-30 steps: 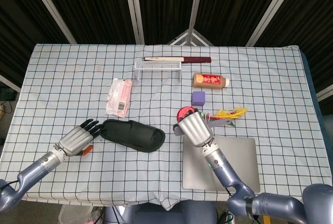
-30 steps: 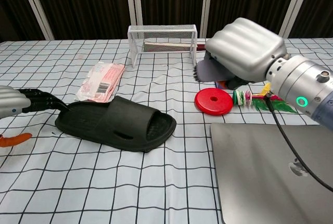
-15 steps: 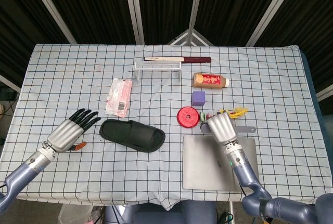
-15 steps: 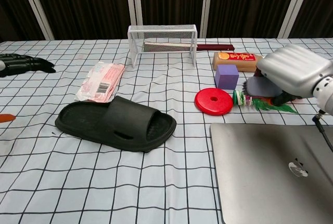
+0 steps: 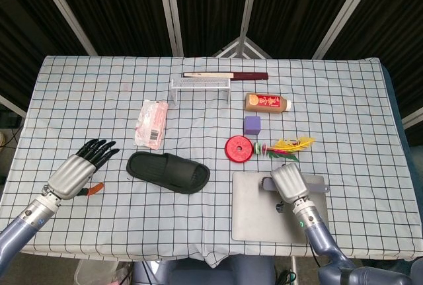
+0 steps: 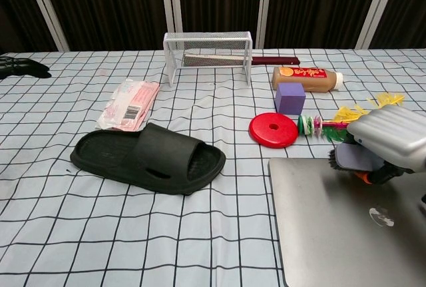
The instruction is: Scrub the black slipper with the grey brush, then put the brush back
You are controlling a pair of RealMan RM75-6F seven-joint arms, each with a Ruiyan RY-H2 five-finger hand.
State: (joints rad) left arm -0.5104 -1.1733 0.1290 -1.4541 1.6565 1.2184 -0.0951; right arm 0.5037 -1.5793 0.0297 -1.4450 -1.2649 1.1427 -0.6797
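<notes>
Head view, bench (image 5: 344, 100): covered by a checked cloth; dark curtains hang behind its far edge.
Head view, slipper (image 5: 168, 172): black, lying flat left of centre, with bare cloth in front of it and to its right up to the laptop (image 5: 251, 215).
Head view, left robot hand (image 5: 78, 168): near the left front edge, apart from the slipper, fingers spread and holding nothing; its orange-tipped thumb sticks out to the side.
Head view, right robot hand (image 5: 288, 180): above the laptop's far edge, back upward, fingers curled down over the brush.
Head view, far objects: wire rack (image 5: 201, 87), bottle (image 5: 267, 103), purple cube (image 5: 252, 124), red disc (image 5: 238, 148), pink packet (image 5: 152, 123).
Chest view, brush (image 6: 356, 158): grey, held under the right robot hand (image 6: 389, 142), at the laptop's far edge.
Chest view, left robot hand (image 6: 20, 67): only dark fingertips show at the left edge.
Chest view, slipper (image 6: 150, 158): toe opening faces right; open cloth lies between it and the laptop.
</notes>
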